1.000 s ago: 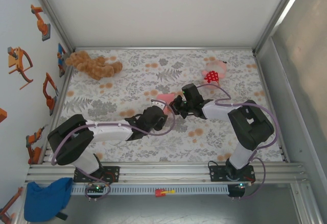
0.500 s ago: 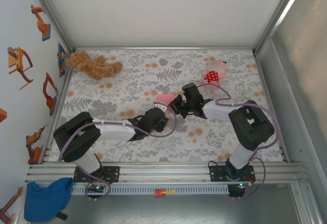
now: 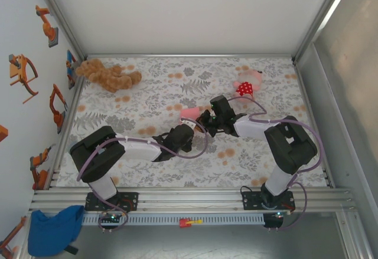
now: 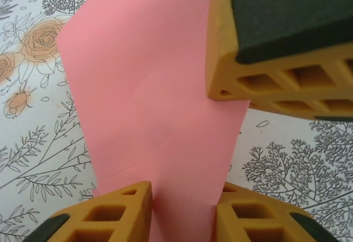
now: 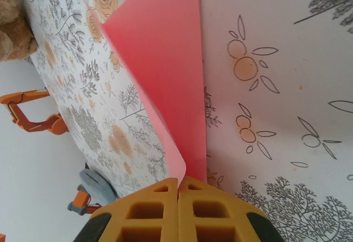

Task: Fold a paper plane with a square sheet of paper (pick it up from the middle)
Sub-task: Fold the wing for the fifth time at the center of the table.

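Spreading beneath pink sheet, floral tabletop

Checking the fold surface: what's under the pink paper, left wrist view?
Flower-print table cover shows on both sides of the paper, so it likely continues beneath. Anything directly under the sheet is hidden.

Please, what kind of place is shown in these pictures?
Probably a robot test cell in a laboratory: a left arm and a right arm bolted to a metal rail, a table enclosed by an aluminium frame with white panels, and robot-arm stickers on the side wall.
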Robot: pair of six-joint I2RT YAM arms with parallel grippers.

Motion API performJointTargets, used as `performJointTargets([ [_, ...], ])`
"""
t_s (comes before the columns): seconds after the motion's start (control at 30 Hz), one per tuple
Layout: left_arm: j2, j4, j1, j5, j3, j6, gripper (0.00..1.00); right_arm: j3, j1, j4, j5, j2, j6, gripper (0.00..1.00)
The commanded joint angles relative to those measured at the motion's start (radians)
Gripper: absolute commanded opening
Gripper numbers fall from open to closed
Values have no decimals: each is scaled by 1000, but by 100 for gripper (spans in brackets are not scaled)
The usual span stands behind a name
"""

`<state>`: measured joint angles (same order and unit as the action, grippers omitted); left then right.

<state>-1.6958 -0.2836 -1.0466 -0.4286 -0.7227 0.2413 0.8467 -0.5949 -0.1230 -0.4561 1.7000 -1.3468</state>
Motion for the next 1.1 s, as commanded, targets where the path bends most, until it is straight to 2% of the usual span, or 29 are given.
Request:
performJointTargets([
  [0.0,-5,-28,-1,2,1,-8,28,25,9,38,-5,-23,-3,5],
  [0.2,-15,-50,5,66,18,9,22,37,30,94,17,-36,40,29],
  [0.3,-26,-57,10,101,21,16,20,38,50,120,32,-52,66,35],
  [0.47,-31,-67,25,180,25,27,18,37,86,176,74,-91,132,42],
  [0.73,-57,-82,66,342,26,65,14,29,144,236,96,-124,254,42],
  [0.93,-56,-99,102,449,29,139,13,46,151,263,82,-133,471,46],
  [1.07,-46,-147,120,519,50,214,13,6,155,227,96,-174,569,52],
])
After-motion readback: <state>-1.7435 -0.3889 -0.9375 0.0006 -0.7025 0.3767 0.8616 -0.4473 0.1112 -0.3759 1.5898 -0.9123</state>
